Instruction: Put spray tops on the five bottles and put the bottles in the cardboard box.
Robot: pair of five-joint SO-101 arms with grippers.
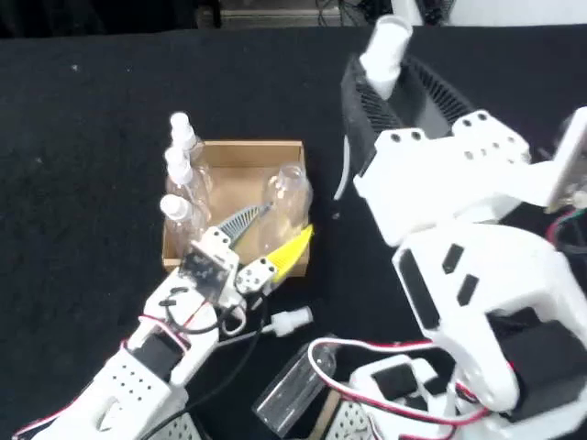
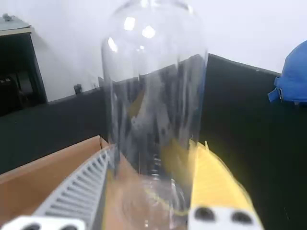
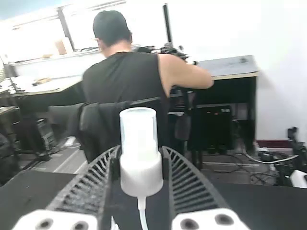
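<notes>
The cardboard box [image 1: 240, 156] sits mid-table. Three bottles with white spray tops [image 1: 181, 170] stand along its left wall. My left gripper [image 1: 286, 220] is shut on a clear topless bottle [image 1: 286, 194] at the box's right side. In the left wrist view the clear bottle [image 2: 153, 105] stands between the grey finger [image 2: 79, 184] and the yellow finger [image 2: 216, 179], over the box's wall [image 2: 43, 175]. My right gripper [image 1: 390, 78] is raised at the back, shut on a white spray top [image 1: 385, 46]. That spray top [image 3: 139, 148] sits between its fingers, tube hanging down.
A loose spray top [image 1: 289, 321] lies on the black table in front of the box. Another clear topless bottle [image 1: 293, 390] lies on its side near the front edge, between the two arm bases. The right arm's white body [image 1: 477, 275] fills the right side.
</notes>
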